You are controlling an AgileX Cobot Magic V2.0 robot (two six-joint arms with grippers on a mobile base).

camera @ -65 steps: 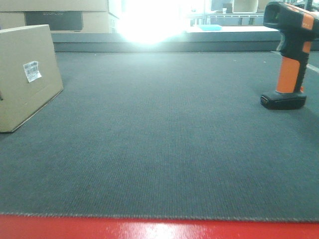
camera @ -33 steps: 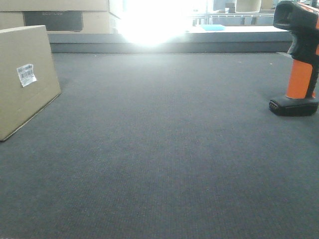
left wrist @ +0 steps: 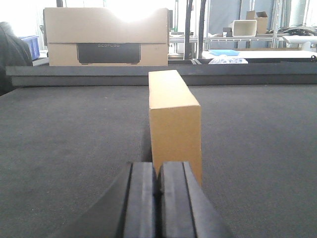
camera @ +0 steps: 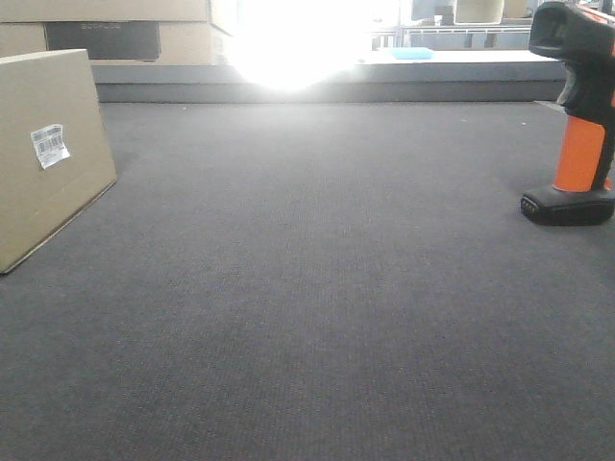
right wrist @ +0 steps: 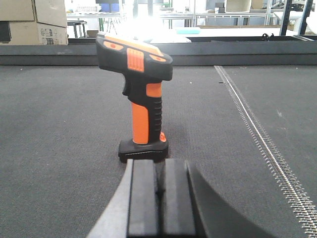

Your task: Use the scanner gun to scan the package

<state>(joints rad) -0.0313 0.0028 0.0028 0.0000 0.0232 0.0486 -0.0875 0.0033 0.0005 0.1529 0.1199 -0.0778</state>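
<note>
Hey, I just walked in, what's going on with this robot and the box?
Nothing is being handled yet. The left pincer, shut and empty, points at the narrow end of the package, which sits on the dark mat with its barcode sticker showing. The right pincer, also shut and empty, faces the scanner gun, which stands upright on its foot, not yet picked up.

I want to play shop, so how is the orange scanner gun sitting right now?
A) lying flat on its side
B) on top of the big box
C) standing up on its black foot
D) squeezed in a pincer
C: the scanner gun stands upright on its flat black foot on the grey mat, and the right pincer is shut in front of it, not around it.
</note>
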